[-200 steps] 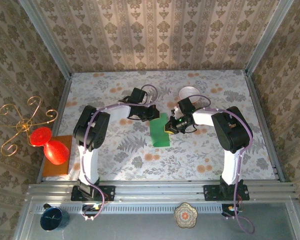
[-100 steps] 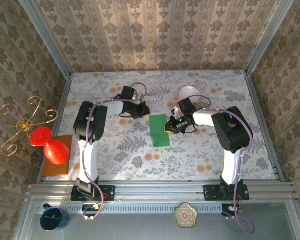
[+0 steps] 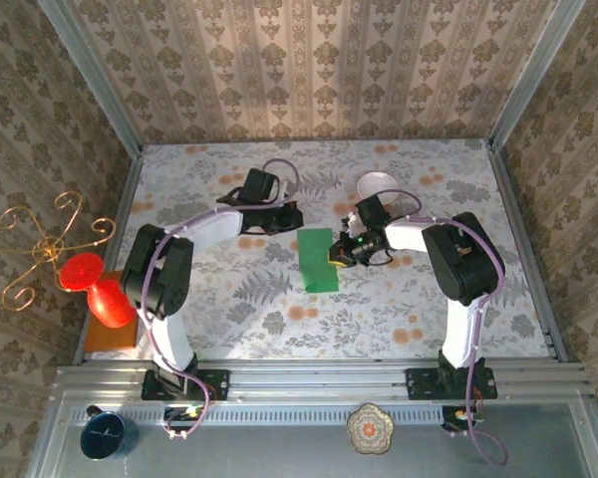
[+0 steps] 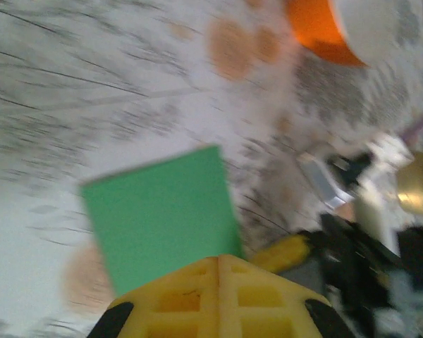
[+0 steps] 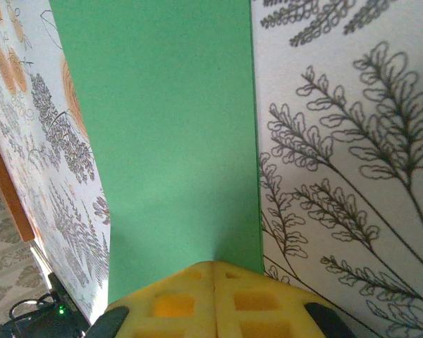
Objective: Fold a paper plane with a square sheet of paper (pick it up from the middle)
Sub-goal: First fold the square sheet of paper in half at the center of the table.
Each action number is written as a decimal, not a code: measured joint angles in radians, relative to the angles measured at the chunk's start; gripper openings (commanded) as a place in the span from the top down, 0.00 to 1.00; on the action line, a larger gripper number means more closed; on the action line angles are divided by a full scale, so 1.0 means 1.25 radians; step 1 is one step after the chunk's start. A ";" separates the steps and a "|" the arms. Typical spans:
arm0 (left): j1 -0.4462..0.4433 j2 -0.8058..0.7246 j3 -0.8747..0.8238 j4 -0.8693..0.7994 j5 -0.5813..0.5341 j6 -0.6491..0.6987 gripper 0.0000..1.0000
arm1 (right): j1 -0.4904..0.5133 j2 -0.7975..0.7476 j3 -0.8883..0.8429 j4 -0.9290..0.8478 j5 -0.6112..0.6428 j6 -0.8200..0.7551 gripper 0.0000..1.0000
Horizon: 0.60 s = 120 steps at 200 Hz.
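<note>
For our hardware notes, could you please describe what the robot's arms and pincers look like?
The left arm and right arm share a build: white tubular links, black joint housings, and a lilac cable strung along each. The left pincer and right pincer are yellow with square recesses, black at the sides.

White left arm (image 3: 169, 334) and right arm (image 3: 460, 334), black joint housings (image 3: 164, 274), lilac cables (image 3: 184, 227), yellow grid-moulded fingers (image 5: 187, 292), black bolted bases (image 3: 184, 382).

Light is even and bright with soft shadows; the top and right wrist views are sharp, while the left wrist view is smeared, perhaps by motion.
</note>
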 measured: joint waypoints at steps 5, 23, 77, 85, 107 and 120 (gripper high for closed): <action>-0.016 -0.006 -0.007 0.003 0.002 -0.005 0.95 | 0.000 0.000 0.000 0.000 0.000 0.000 0.91; -0.063 -0.005 -0.030 0.008 0.008 -0.024 0.95 | 0.000 0.000 0.000 0.000 -0.001 0.000 0.91; -0.118 0.048 -0.091 0.003 0.051 -0.068 0.96 | -0.002 0.001 0.000 0.000 -0.005 0.000 0.91; -0.119 0.050 -0.100 0.002 0.054 -0.072 0.96 | -0.002 0.001 0.000 0.001 -0.005 0.000 0.91; -0.117 0.052 -0.118 0.002 0.055 -0.078 0.98 | -0.002 0.001 0.000 0.001 -0.005 0.000 0.91; -0.112 0.053 -0.130 0.007 0.054 -0.087 0.99 | -0.002 0.001 0.000 0.001 -0.005 0.000 0.91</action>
